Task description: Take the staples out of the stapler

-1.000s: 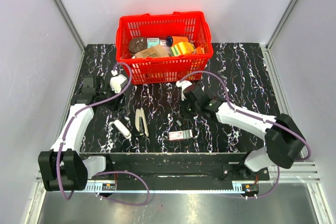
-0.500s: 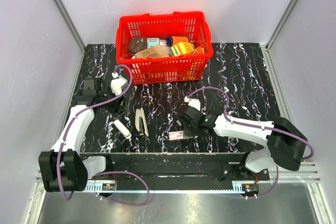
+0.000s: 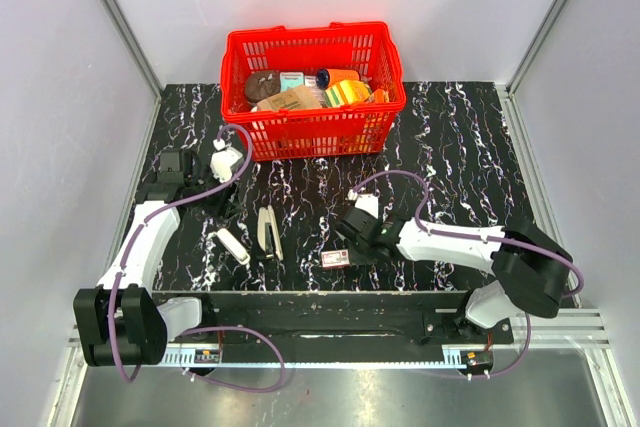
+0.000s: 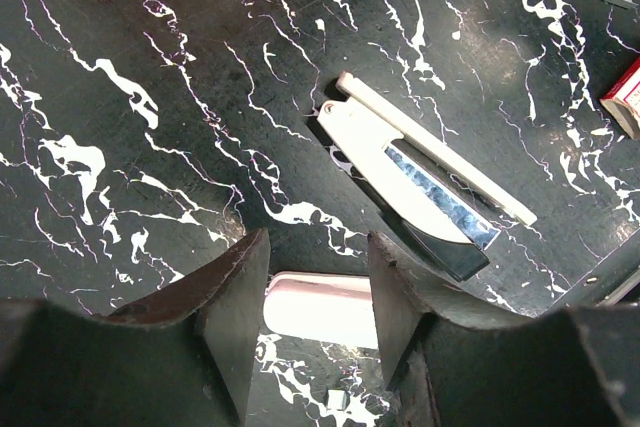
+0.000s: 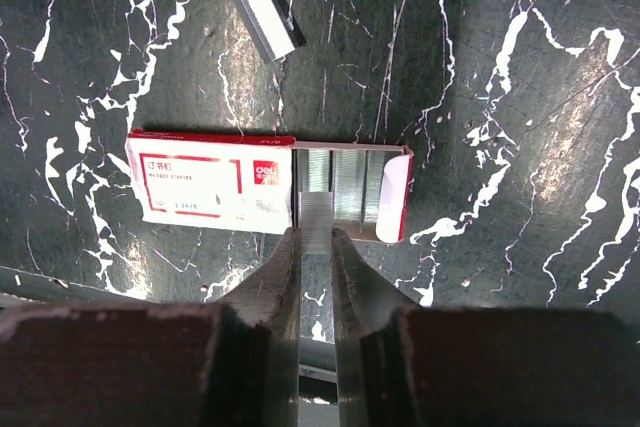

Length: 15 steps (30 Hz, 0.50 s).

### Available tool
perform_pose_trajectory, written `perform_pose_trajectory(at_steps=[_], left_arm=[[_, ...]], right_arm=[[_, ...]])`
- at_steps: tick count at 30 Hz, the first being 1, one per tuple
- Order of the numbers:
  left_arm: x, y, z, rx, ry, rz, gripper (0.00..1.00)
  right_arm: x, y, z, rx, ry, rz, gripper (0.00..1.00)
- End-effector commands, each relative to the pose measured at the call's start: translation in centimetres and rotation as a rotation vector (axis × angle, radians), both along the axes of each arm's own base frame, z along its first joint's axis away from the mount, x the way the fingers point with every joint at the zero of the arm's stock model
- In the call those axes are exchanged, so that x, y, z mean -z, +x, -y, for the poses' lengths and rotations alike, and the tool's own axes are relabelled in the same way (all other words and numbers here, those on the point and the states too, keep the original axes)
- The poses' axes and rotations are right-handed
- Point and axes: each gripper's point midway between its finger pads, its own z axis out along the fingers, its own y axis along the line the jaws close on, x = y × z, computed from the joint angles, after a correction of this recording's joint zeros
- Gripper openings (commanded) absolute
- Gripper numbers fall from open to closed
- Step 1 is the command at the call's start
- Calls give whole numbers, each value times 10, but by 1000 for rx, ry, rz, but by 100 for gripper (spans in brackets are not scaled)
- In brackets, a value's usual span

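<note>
The off-white stapler [image 3: 268, 232] lies hinged open on the table; the left wrist view shows its metal inner part [image 4: 415, 177]. My left gripper [image 3: 222, 199] is open and empty above the table, its fingers [image 4: 230, 297] either side of a short white oblong piece [image 4: 320, 307] below. My right gripper [image 3: 350, 239] is shut on a thin silvery strip of staples [image 5: 315, 215], held at the open tray of the red-and-white box [image 5: 215, 180]. A second staple strip [image 5: 265, 9] lies loose beyond the box.
A red basket [image 3: 312, 130] full of goods stands at the back centre. The white oblong piece [image 3: 233, 245] lies left of the stapler. The red-and-white box [image 3: 336, 258] lies near the front edge.
My right arm has swung from near the basket toward the front and left, coming down over the red-and-white box. The left arm has not moved.
</note>
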Motion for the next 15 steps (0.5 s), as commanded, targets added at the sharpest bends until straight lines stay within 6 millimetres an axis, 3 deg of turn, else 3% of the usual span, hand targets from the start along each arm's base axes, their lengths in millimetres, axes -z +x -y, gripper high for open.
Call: perform_pose_trajectory(at_steps=[1, 9, 15], left_arm=[[-8, 7, -3, 5, 8, 62, 49], [-8, 8, -3, 5, 12, 64, 49], [-8, 7, -3, 4, 11, 65, 49]], right_arm=[[-5, 9, -8, 16, 11, 41, 0], [1, 11, -9, 11, -7, 43, 2], [1, 13, -11, 3, -9, 46, 8]])
